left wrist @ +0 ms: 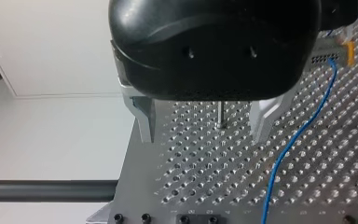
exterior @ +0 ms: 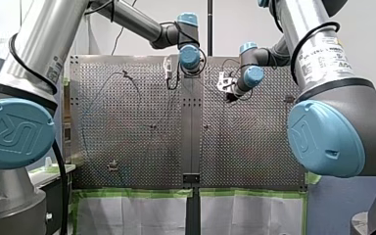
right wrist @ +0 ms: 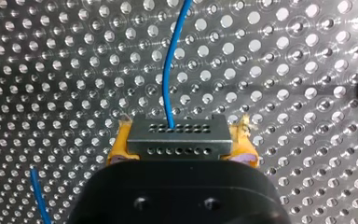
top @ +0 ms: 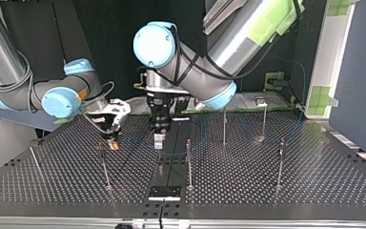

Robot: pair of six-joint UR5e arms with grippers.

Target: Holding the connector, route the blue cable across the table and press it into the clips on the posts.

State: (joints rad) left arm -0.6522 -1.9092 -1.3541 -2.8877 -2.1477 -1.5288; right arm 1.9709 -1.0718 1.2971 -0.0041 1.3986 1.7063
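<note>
In the right wrist view my right gripper (right wrist: 182, 142) has its yellow pads (right wrist: 117, 147) shut on a dark grey connector (right wrist: 177, 132). The blue cable (right wrist: 172, 60) leaves the connector and runs ahead over the perforated table. In the top view this gripper (top: 113, 140) hovers low over the table at the left. My left gripper (left wrist: 205, 128) is open, its metal fingers (left wrist: 144, 122) on either side of a thin post (left wrist: 220, 114) that stands further off. The blue cable (left wrist: 298, 140) passes beside one finger. In the top view my left gripper (top: 158, 139) hangs close beside the right one.
Several thin posts stand on the table, such as one (top: 188, 162) near the middle, one (top: 103, 164) under the right gripper and one (top: 280, 162) at the top view's right. A black bracket (top: 164, 192) sits at the near edge. Slack cable (top: 298, 119) loops at the right.
</note>
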